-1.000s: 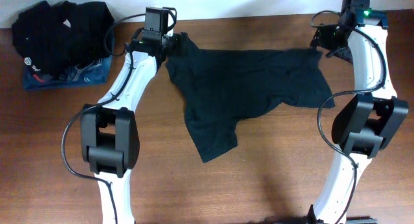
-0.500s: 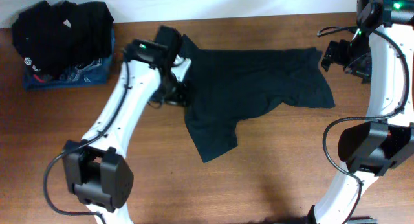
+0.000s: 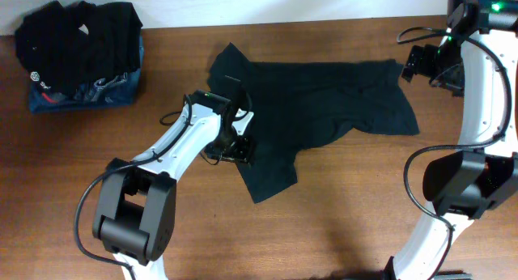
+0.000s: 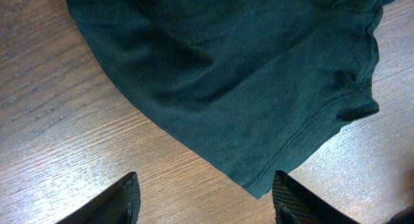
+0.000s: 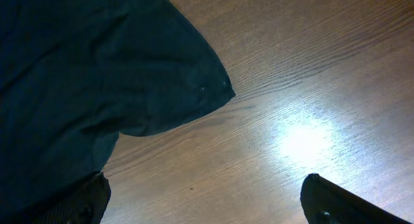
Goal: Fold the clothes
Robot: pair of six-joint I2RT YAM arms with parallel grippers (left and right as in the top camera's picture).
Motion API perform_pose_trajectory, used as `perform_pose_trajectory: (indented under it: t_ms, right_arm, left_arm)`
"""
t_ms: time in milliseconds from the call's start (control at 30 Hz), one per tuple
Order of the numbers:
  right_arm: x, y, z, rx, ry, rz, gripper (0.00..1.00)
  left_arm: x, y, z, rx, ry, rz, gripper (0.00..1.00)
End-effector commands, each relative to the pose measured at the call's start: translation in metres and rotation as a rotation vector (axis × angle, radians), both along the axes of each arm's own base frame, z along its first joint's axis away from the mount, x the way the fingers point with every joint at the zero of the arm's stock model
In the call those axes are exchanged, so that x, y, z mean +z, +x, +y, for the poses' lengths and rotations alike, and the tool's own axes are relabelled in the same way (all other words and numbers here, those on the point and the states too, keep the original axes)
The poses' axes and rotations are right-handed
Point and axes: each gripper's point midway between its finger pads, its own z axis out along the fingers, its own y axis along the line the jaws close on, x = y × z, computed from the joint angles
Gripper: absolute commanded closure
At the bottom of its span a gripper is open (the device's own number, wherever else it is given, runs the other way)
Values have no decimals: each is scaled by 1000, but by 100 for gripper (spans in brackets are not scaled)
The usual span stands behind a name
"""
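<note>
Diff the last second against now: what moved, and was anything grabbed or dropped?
The left pincer travelled from the black garment's far left corner toward the robot, along its left edge, and now hangs open over the near-left edge. The right pincer shifted slightly rightward, open beside the garment's right corner. Nothing was visibly grabbed or released. The garment lies as it did, and the clothes pile is unchanged.

shirt (image 3: 324,102) spread on the middle of the table (image 3: 340,231), garment pile (image 3: 77,49) at its far left corner
</note>
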Motion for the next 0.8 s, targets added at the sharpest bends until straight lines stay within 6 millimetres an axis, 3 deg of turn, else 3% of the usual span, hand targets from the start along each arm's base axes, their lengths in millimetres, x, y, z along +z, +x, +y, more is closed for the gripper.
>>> perform_pose_trajectory:
  t_ms: [0, 133, 267, 367, 567, 633, 767]
  right_arm:
    - [-20, 2, -5, 5, -9, 55, 1]
    - [-29, 3, -5, 5, -4, 77, 1]
    - [-29, 6, -6, 5, -6, 68, 1]
    - [-34, 7, -6, 5, -4, 77, 1]
    - [-59, 5, -5, 6, 10, 138, 1]
    - [-61, 4, -5, 5, 12, 146, 1]
    - [-62, 3, -5, 5, 13, 151, 1]
  left_arm:
    - [-6, 4, -1, -5, 11, -15, 34]
    - [-12, 4, -3, 16, 7, 2, 34]
    - [-15, -22, -23, 23, -114, 159, 34]
    - [-17, -31, -26, 18, -105, 195, 34]
    - [-17, -50, -44, -9, -93, 231, 34]
    - [-20, -54, -44, 4, -68, 242, 34]
    - [-33, -60, -22, 73, 54, 254, 34]
